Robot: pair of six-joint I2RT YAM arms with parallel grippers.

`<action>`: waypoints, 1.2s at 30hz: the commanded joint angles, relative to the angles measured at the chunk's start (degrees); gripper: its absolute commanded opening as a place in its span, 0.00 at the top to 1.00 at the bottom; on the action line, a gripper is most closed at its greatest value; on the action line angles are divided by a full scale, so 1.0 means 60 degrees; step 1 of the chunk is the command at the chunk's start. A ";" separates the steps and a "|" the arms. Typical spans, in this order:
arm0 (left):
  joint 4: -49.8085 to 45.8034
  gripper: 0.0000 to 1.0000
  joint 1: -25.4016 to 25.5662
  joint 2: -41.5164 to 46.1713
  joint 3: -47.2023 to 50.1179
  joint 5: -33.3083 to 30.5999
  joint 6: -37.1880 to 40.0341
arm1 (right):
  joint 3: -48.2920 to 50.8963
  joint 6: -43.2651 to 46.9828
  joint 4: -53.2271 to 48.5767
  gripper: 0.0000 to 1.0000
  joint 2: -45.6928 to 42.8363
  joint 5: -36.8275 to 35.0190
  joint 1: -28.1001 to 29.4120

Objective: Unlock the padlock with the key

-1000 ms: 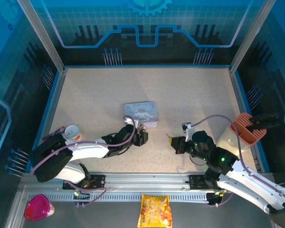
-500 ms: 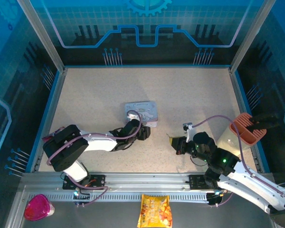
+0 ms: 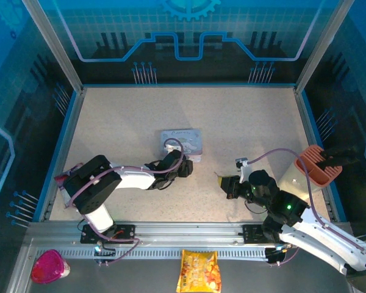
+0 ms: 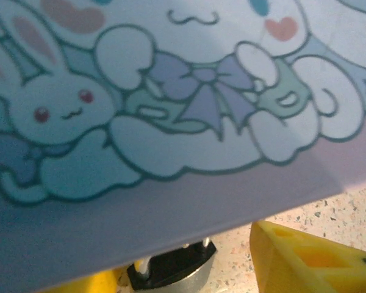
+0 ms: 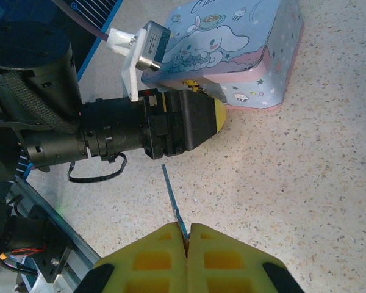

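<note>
R hand (image 5: 187, 235) pinched shut on key (image 5: 172, 201), blade pointing 11 o'clock over desk (image 5: 305, 171). L hand (image 3: 184, 170) part open, fingers (image 4: 305, 259) either side of padlock (image 4: 171, 271); tin (image 4: 171, 122) at 12 o'clock, close.

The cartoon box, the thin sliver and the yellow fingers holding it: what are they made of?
The cartoon tin looks like thin printed sheet metal, satin-glossy with rounded pressed edges; coated card is possible. The key looks like bare grey metal, thin and straight. The right gripper's fingers look like matte yellow plastic, with moulded square pockets.
</note>
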State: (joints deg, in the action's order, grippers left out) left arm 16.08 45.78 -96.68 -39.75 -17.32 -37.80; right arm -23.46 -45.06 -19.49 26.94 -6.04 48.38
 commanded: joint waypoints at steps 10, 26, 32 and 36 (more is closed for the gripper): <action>0.0089 0.65 -0.0100 0.0023 0.0098 -0.0398 -0.0397 | -0.0019 -0.0209 0.0006 1.00 -0.0175 -0.0178 0.0126; 0.0073 0.80 -0.0064 0.0194 0.0121 -0.0450 -0.0491 | 0.0186 -0.0574 0.0198 1.00 0.0054 -0.0179 0.0150; -0.0183 0.81 0.0074 0.0162 -0.0008 -0.0518 -0.0659 | 0.0374 -0.1131 0.0006 1.00 0.0061 -0.0651 0.0153; -0.0176 0.82 0.0134 0.0231 -0.0055 -0.0371 -0.0717 | 0.0464 -0.1370 0.0132 1.00 0.0211 -0.0567 0.0132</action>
State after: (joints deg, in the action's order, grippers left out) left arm 16.56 46.09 -96.82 -39.66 -19.22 -40.66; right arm -21.39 -51.09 -19.44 27.83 -8.40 48.45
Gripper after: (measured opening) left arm 0.189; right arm 0.060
